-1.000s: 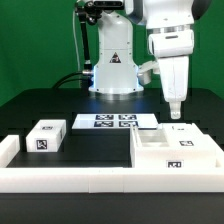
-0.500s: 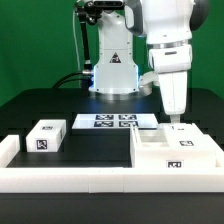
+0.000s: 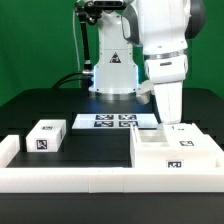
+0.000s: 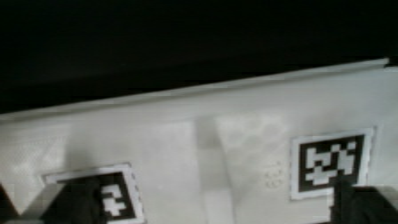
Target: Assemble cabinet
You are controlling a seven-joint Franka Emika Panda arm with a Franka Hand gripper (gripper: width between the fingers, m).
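The cabinet [image 3: 176,152], a large white box with open compartments and black-and-white tags, lies at the exterior view's right, against the rail. My gripper [image 3: 171,119] points straight down just behind its far edge. In the wrist view the cabinet's white surface [image 4: 214,130] fills the lower part of the picture, with two tags on it. My gripper [image 4: 217,206] is open, with one dark fingertip at each tag and only the cabinet's surface between them. A small white drawer block [image 3: 46,137] with tags stands at the exterior view's left, far from the gripper.
The marker board [image 3: 110,121] lies flat behind the parts, in front of the robot base [image 3: 112,70]. A long low white rail [image 3: 70,178] runs along the front and turns up at the left end. The table top is black.
The gripper has come lower, closer to the cabinet's far edge. The cabinet and the drawer block have not moved.
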